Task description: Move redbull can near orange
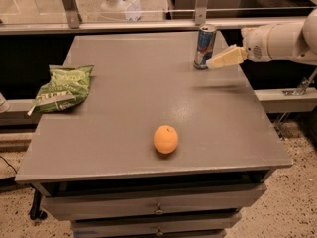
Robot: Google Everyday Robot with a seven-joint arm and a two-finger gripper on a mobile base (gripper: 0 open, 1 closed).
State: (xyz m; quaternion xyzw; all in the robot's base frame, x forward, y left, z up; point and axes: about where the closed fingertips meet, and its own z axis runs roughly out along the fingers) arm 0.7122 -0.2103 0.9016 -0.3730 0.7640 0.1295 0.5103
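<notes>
The redbull can [204, 47] stands upright near the far right edge of the grey table [129, 83]; it is blue and silver with a silver top. The orange [165, 139] lies near the front of the table, a little right of centre, far from the can. My gripper [214, 62] reaches in from the right on a white arm [282, 41] and sits just right of the can's lower half, close to it or touching it. It holds nothing that I can see.
A green snack bag [62, 88] lies at the table's left edge. Drawers [158, 209] sit under the table front. A metal rail [148, 24] and a glass partition run behind the table. A ledge [287, 95] lies to the right.
</notes>
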